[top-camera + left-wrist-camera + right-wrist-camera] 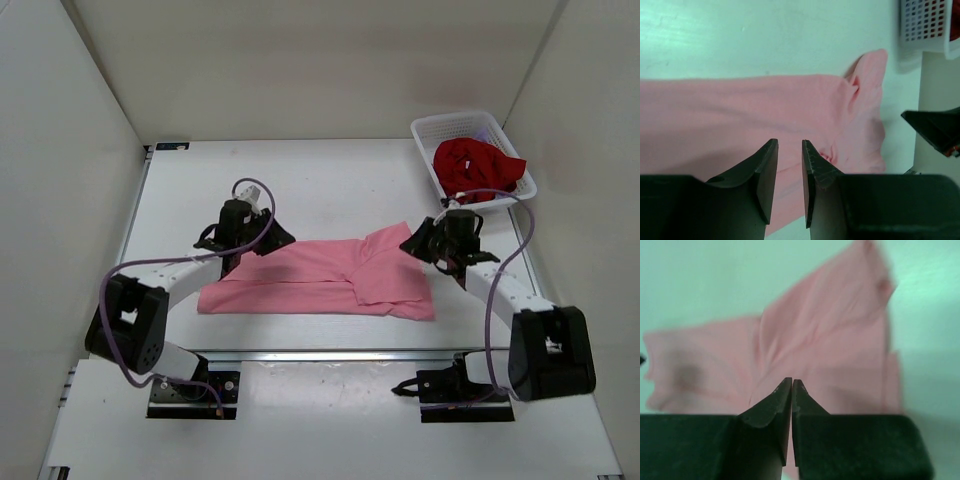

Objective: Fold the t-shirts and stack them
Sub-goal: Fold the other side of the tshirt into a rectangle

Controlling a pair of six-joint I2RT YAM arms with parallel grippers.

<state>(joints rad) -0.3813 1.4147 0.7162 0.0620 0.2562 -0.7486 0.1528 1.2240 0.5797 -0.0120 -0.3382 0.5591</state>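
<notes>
A pink t-shirt (320, 280) lies folded into a long strip across the middle of the table, with one sleeve pointing to the back right. A dark red t-shirt (475, 165) sits bunched in the white basket (450, 125). My left gripper (278, 240) hovers over the pink shirt's back edge. In the left wrist view it (789, 141) is open, and the pink fabric (740, 115) shows through the gap. My right gripper (412, 245) is at the sleeve on the right. In the right wrist view it (792, 380) is shut above the pink cloth (830, 350), with no fabric visibly pinched.
The basket stands at the table's back right corner, close behind my right arm. Its mesh corner (925, 22) shows in the left wrist view, and so does my right gripper's dark tip (935, 127). White walls close in the table on three sides.
</notes>
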